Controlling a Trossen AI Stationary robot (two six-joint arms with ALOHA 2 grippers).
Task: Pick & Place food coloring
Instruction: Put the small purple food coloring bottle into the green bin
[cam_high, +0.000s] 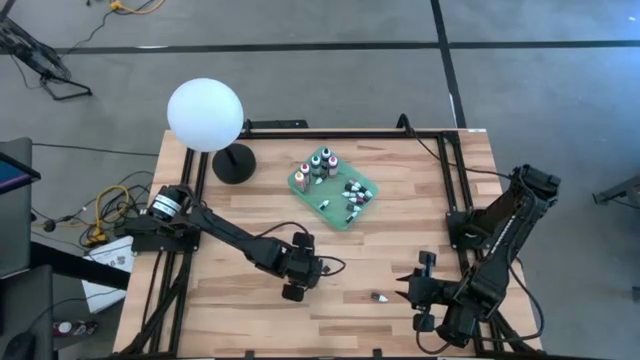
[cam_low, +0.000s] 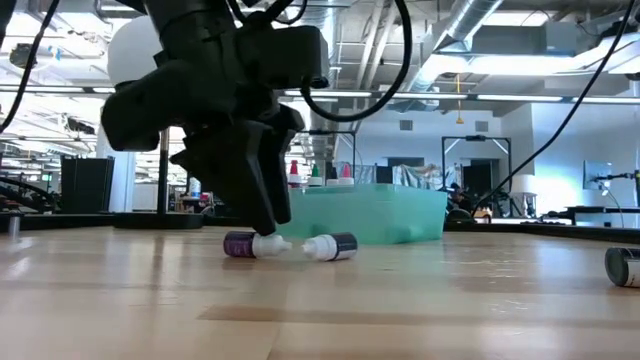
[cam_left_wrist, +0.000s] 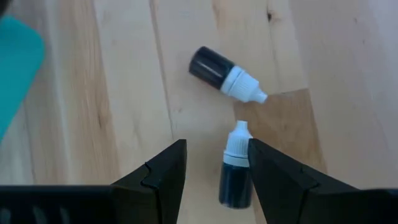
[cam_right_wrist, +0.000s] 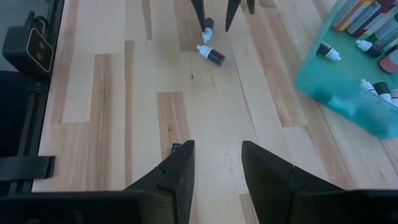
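Left gripper (cam_left_wrist: 214, 171), fingers spread a bottle-width apart and lowered to the tabletop, straddles one small dark dropper bottle (cam_left_wrist: 235, 169) that lies on its side with its white tip pointing away from the wrist; the bottle sits close against one finger, and whether that finger touches it cannot be told; nothing is yet gripped. A second dropper bottle (cam_left_wrist: 225, 74) lies just beyond, tip turned toward the first, the two tips near but apart. In the low view both lie flat on the wood in front of the green tray (cam_low: 375, 215), which in the high view holds the remaining food coloring (cam_high: 335, 180): larger capped bottles upright at one end, small tubes lying loose at the other. One stray bottle (cam_high: 380, 297) lies near the table's front edge, close to the right gripper (cam_right_wrist: 216, 163), which waits raised above the table at the front right corner, fingers parted and empty. Handling, as judged: each bottle is light, round, smooth plastic, apt to roll or squirt out of a pinch; the dark body is likely slightly squeezable, the white cap stiffer. The better hold is across the dark body near its middle, fingers square to its length. No brand, label or writing is legible on any bottle
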